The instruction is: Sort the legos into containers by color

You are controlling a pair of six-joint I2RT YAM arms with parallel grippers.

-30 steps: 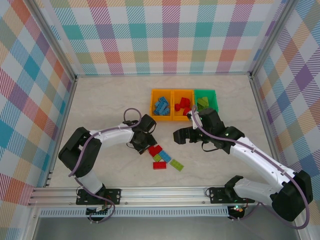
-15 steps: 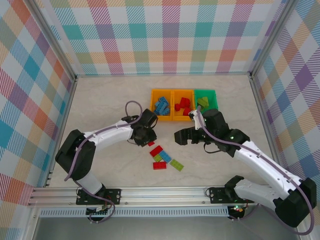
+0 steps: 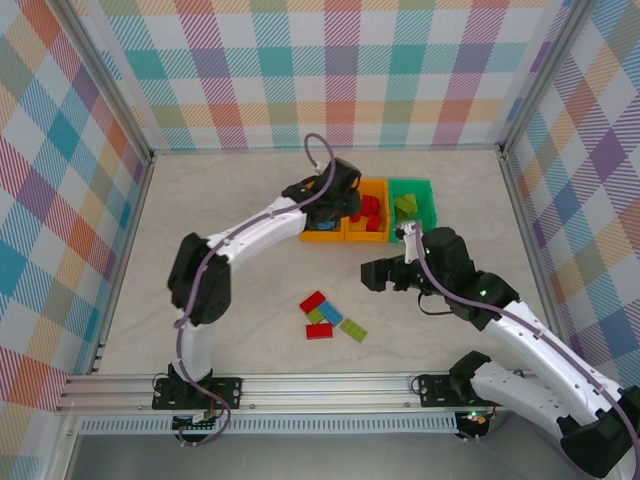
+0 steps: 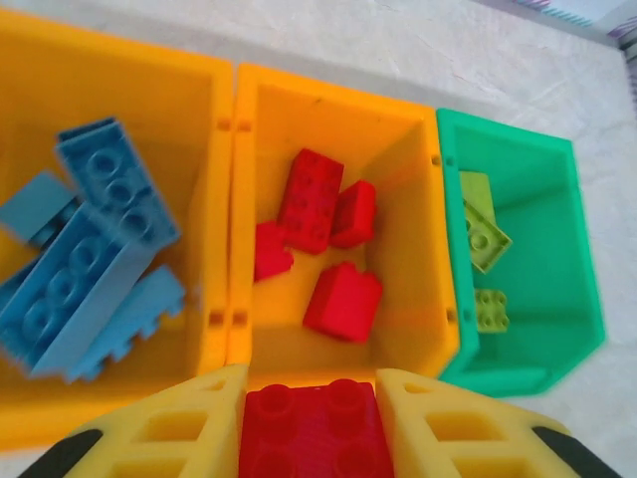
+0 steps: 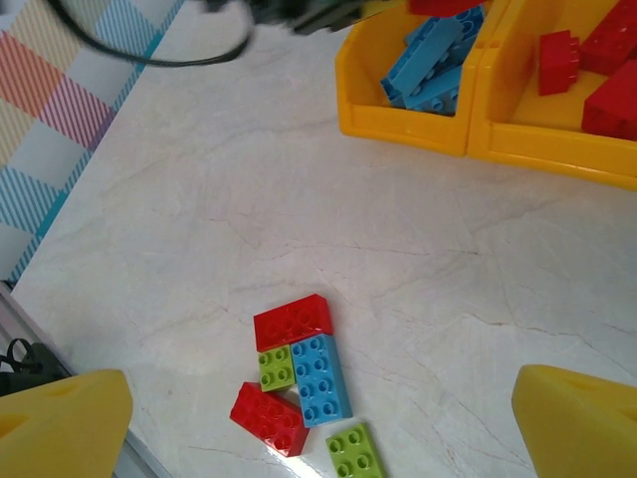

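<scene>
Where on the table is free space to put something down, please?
Free: the tabletop left of the three bins, and the strip between the bins and the loose bricks. Crowded: the bins, under the left pincer with its red brick.

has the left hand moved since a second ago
Yes: the left hand went from beside the loose bricks to over the orange bins, holding a red brick.

A pale, marble-veined desk [image 3: 220,220] sits boxed in on three sides by walls [image 3: 340,70] of pastel plaid (teal, orange, purple and yellow checks, from where I stand), and a ribbed silver metal rail [image 3: 330,388] runs along its near edge.
</scene>
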